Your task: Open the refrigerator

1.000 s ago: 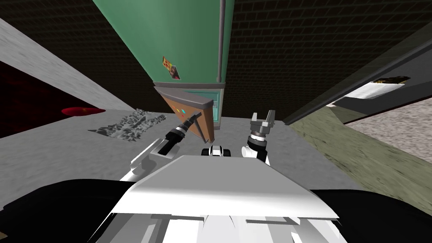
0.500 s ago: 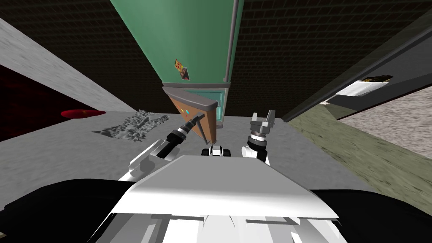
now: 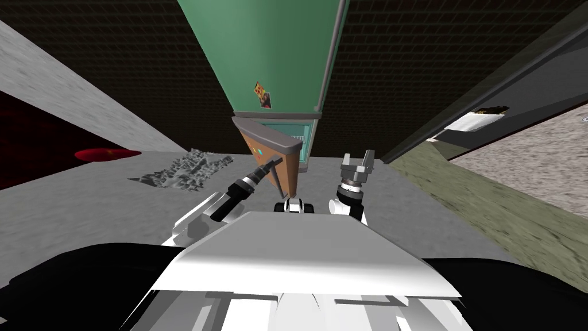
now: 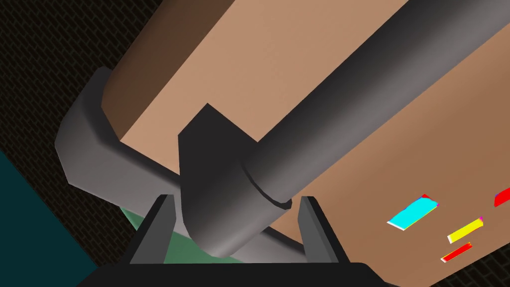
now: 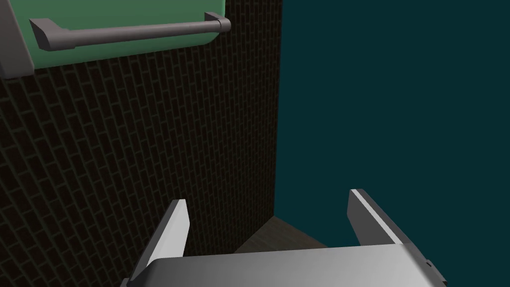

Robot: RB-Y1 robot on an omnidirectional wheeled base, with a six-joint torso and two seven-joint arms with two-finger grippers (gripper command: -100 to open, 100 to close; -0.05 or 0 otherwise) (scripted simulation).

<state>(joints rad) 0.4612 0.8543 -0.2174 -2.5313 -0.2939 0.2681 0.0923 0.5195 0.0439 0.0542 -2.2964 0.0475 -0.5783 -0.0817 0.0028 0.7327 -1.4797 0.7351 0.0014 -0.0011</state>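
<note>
Dark brick wall behind. Left gripper fingers clamped on grey handle of brown lower door, ajar, green refrigerator rising just beyond. Right gripper fingers spread wide, well apart from handle, facing brick.

— Where is your left arm sitting?
— I'm holding it stretched forward. My left gripper is clamping its fingers against both sides of the handle, at its end.
— And the right?
— I'm keeping it bent and raised, right of that handle and apart from it, with the right gripper pointing upward and its fingers spread.
</note>
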